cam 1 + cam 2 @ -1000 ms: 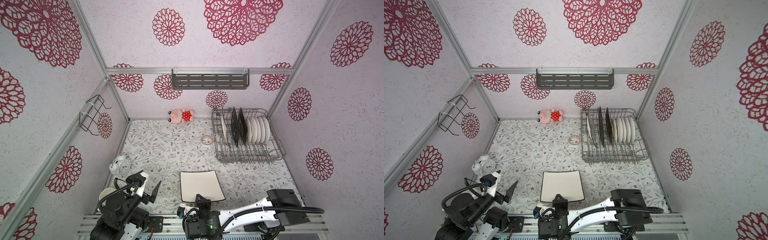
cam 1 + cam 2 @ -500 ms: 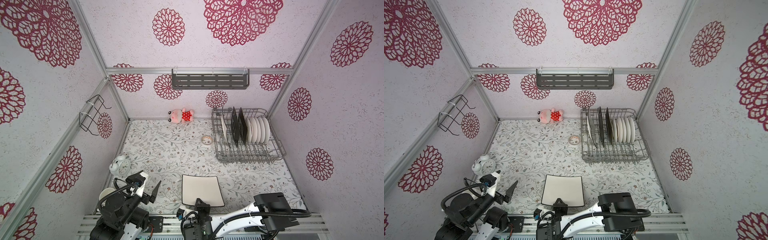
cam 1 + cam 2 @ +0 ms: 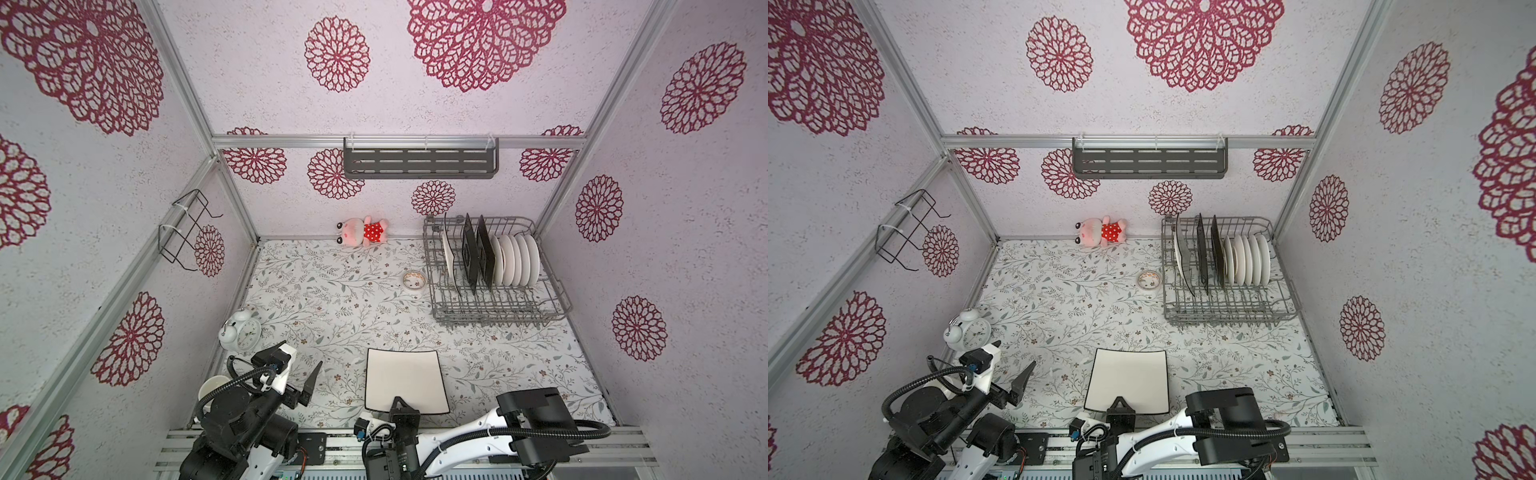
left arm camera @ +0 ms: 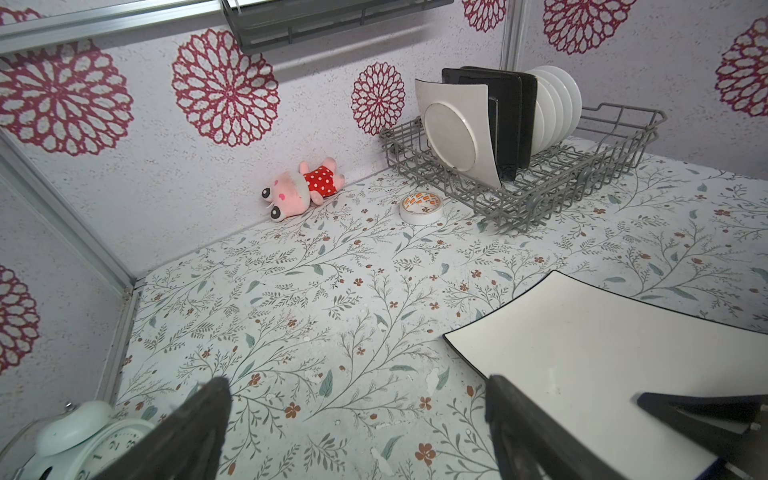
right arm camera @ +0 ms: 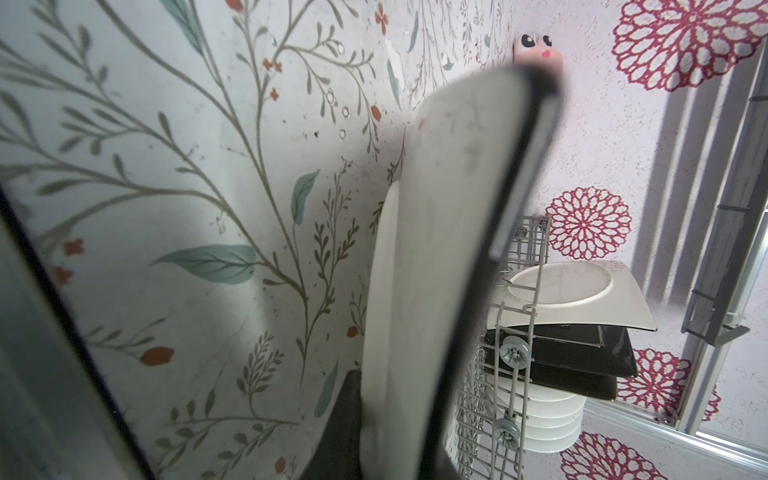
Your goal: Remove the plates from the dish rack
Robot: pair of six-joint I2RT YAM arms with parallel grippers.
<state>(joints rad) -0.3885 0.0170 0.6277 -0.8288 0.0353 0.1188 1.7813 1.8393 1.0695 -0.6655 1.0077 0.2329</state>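
Plates are standing on edge in the grey metal wire dish rack (image 3: 498, 316), which is sitting in the far right corner of the table (image 3: 332, 299) with the flowered cover. A white square plate (image 3: 449, 257) is leaning at the left end, two black square plates (image 3: 469, 259) are coming after it, and a row of round white plates (image 3: 517, 261) is standing close together on the right.

One large white square plate with dark rim (image 3: 405, 384) is being held at the near edge of the table, well apart from the rack. The right pincer (image 3: 400, 405) is pinching the near edge of this plate. In the right wrist view the plate is running edge-on between the jaws, which are pressing on it. I cannot tell if it is touching the table or hanging just above it.

The left pincer (image 4: 357, 382) is hovering over the table to the left of this plate, jaws spread wide, with only the table cover showing between them.

A pink plush toy (image 3: 361, 233) is lying against the back wall, and a white alarm clock (image 3: 241, 334) is standing at the left edge, near the left arm
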